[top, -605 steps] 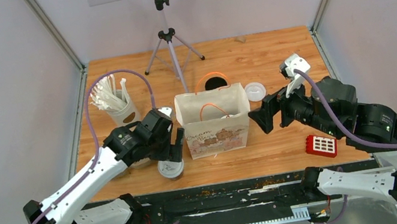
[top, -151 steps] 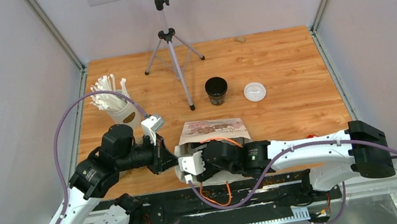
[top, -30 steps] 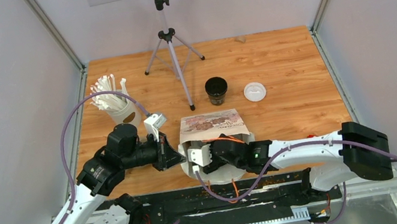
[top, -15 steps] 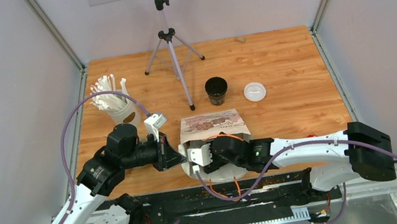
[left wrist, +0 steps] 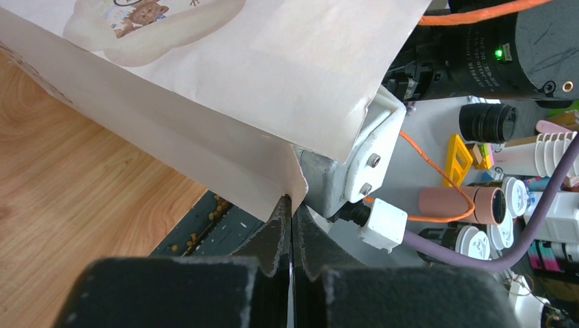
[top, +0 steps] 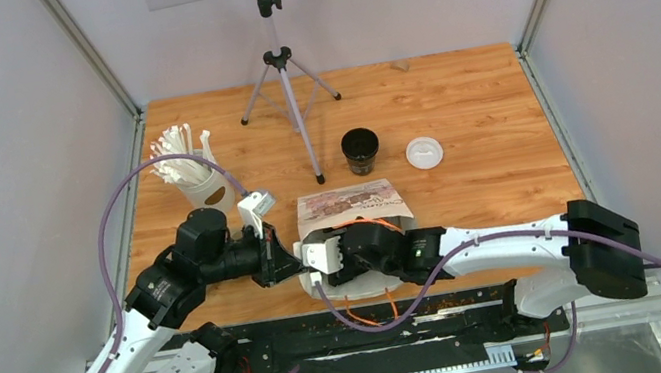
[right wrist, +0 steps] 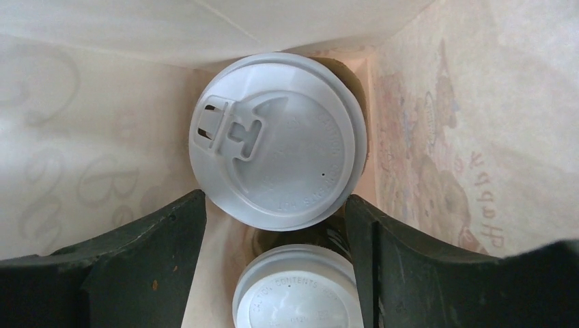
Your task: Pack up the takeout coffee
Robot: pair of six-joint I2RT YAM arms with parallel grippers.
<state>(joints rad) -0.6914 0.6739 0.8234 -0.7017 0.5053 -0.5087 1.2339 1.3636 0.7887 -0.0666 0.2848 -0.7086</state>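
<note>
Two of the takeout coffees are inside the paper bag (top: 350, 205). In the right wrist view one lidded cup (right wrist: 280, 140) sits deep in the bag, and a second lidded cup (right wrist: 297, 290) is just beside it, lower in that picture. The right gripper (right wrist: 273, 205) reaches into the bag with its fingers spread on both sides of the first cup; whether the pads press on it I cannot tell. The left gripper (left wrist: 291, 205) is closed on the edge of the bag's mouth, and the bag leans toward the arms. Behind the bag, an open black cup (top: 361, 149) stands on the table (top: 473, 92) without a lid. A loose white lid (top: 424, 151) lies near it, apart from it. I judge that the task is more than half done. What is left is to put the lid on this third cup and to place it into the bag.
</note>
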